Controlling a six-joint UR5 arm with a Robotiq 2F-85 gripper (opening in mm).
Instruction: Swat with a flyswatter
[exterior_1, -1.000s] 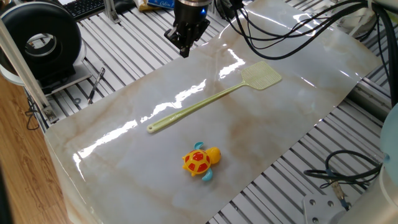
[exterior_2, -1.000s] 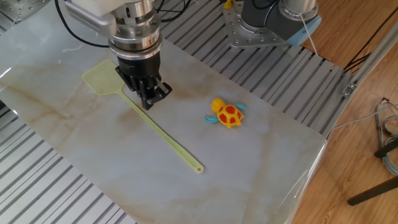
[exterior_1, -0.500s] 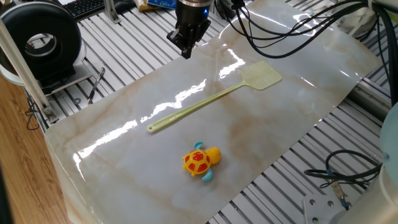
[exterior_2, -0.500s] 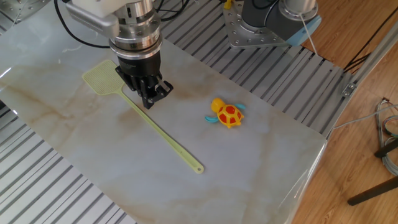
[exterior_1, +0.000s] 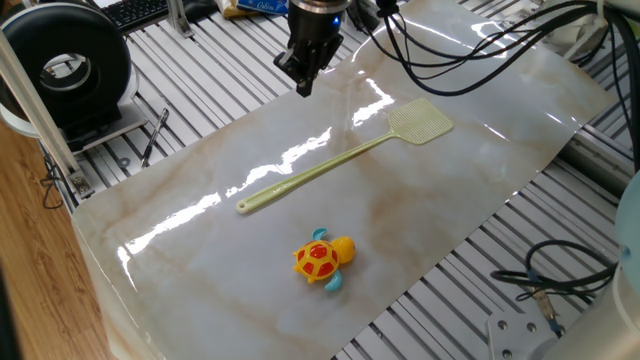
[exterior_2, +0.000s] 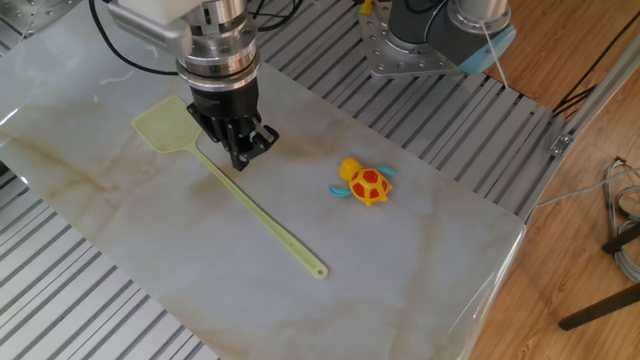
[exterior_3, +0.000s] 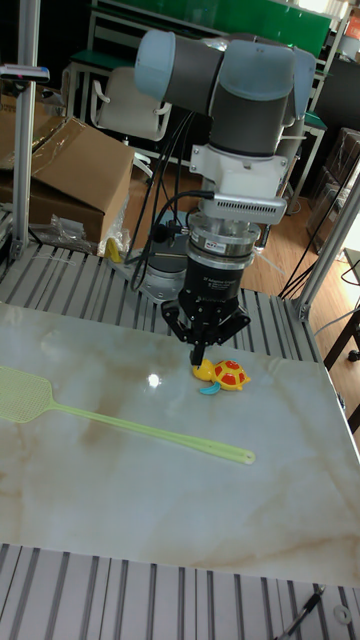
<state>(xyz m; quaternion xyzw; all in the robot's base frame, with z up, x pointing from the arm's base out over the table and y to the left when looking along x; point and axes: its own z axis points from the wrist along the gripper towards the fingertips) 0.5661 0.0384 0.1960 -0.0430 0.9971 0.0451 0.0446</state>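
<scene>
Drifting slightly right since a second ago, the gripper (exterior_1: 304, 86) is hanging above the table (exterior_1: 200, 250), fingers pinched together on nothing (its upper arm is cut off). The flyswatter (exterior_1: 340, 163) is lying flat, untouched, and the turtle (exterior_1: 322, 259) is sitting nearer.

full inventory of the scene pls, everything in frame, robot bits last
flyswatter: 1, pale yellow-green, flat on the marble table, head at the far end
toy turtle: 1, orange and yellow, on the table, apart from the handle
cardboard boxes: several, brown, on the floor behind
keyboard: 1, black, past the table edge
cables: several, black, trailing from the arm
arm: 1, grey
tool: 1, black, shut, empty, above the table
</scene>
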